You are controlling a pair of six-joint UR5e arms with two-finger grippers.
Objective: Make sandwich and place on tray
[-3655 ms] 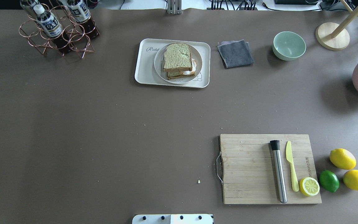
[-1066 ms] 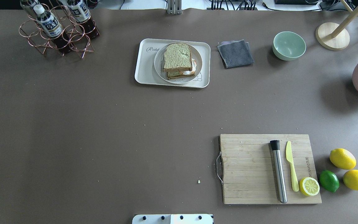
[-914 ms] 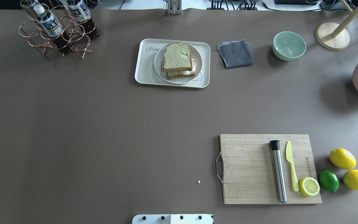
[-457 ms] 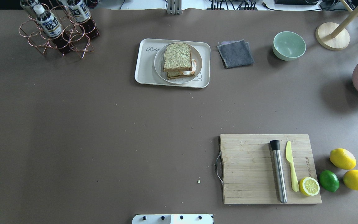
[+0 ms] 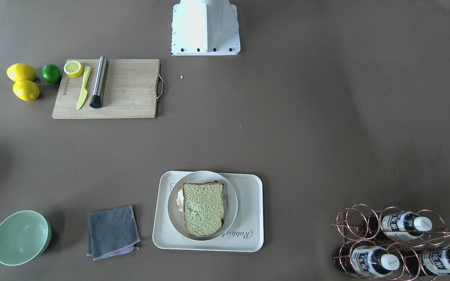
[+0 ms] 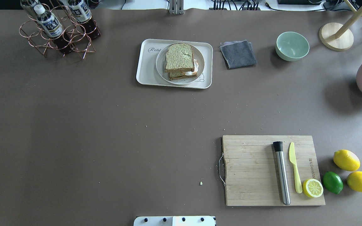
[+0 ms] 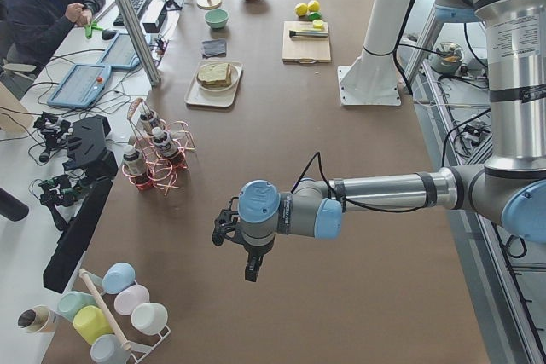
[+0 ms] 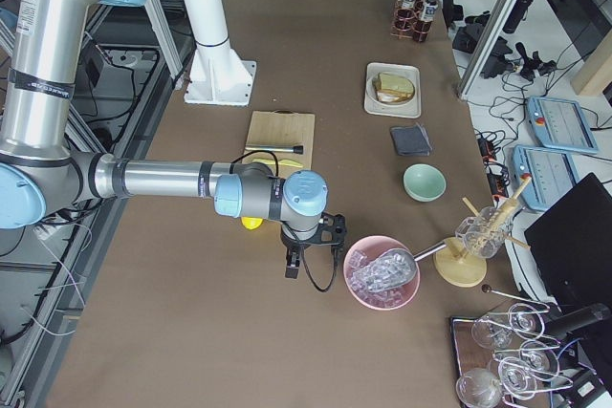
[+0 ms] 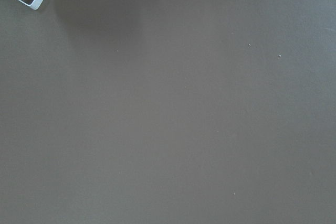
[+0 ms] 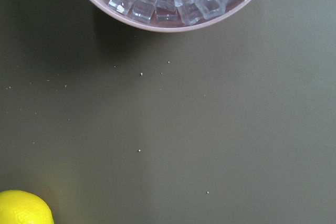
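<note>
The left gripper (image 7: 249, 267) is hanging over a bare stretch of the brown table (image 7: 341, 296) at the robot's left end, near the copper wire rack of bottles (image 7: 156, 155). It is showing only in a side view, so I cannot tell whether its fingers are spread or pressed together. The right gripper (image 8: 293, 265) is hanging over the opposite end, just beside the pink bowl of ice cubes (image 8: 382, 276) and near a yellow lemon (image 10: 23, 209); its finger state cannot be told either.

The sandwich (image 6: 180, 59), made of two square greenish-tan, brown-crusted bread slices with white fried egg peeking out at one side, is sitting on a round white plate (image 6: 160, 67). That plate is resting inside the cream-white rounded rectangular tray (image 6: 144, 67), which is lying mid-table on the far side from the robot. A folded grey cloth (image 6: 238, 54) is lying just beside the tray. The wooden cutting board (image 6: 250, 171) is lying well apart, nearer the robot.
</note>
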